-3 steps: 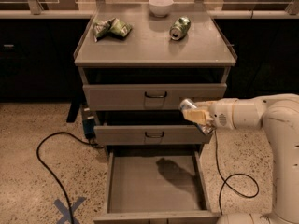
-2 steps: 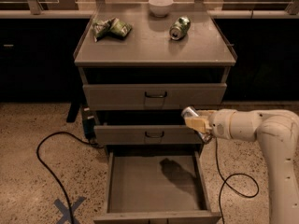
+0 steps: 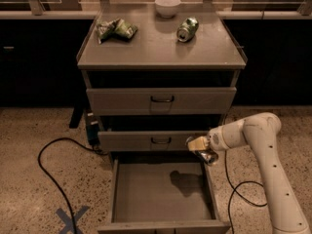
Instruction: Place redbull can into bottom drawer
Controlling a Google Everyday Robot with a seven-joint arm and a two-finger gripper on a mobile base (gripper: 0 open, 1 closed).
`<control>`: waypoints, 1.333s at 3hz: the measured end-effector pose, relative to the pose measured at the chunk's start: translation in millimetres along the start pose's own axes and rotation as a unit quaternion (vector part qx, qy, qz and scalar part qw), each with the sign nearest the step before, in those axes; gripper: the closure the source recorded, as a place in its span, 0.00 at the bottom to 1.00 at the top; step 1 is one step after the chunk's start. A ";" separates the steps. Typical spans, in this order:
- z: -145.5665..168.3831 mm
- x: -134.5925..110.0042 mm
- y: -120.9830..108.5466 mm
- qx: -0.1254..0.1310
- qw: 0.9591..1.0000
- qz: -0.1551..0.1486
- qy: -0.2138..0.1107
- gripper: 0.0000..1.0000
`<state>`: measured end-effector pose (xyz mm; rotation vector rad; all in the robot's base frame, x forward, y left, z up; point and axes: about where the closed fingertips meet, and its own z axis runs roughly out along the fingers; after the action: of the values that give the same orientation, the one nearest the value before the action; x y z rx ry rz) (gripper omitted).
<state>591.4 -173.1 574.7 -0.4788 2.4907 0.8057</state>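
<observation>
Gripper [image 3: 200, 146] at the pulled-out drawer's right wall.
Tan fingers clamp the slim, shiny redbull can [image 3: 210, 157] just above the bottom drawer [image 3: 146, 191], a wide grey metal tray; a fatter green can [image 3: 187, 29] and a white bowl [image 3: 167, 6] sit on the cabinet top.

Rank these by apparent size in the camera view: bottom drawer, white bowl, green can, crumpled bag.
1. bottom drawer
2. crumpled bag
3. white bowl and green can: too alike to rank, and the bowl stands farther back.
The gripper, holding the redbull can, hangs over the drawer's right wall.
</observation>
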 end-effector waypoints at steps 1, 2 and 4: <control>17.2 3.1 -14.4 -0.004 1.000 0.024 0.013 1.00; 17.2 3.1 -14.4 -0.004 1.000 0.024 0.013 1.00; 110.9 -2.0 -52.0 -0.038 0.999 0.021 -0.025 1.00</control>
<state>653.5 -144.1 473.1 -0.4276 2.4387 0.9217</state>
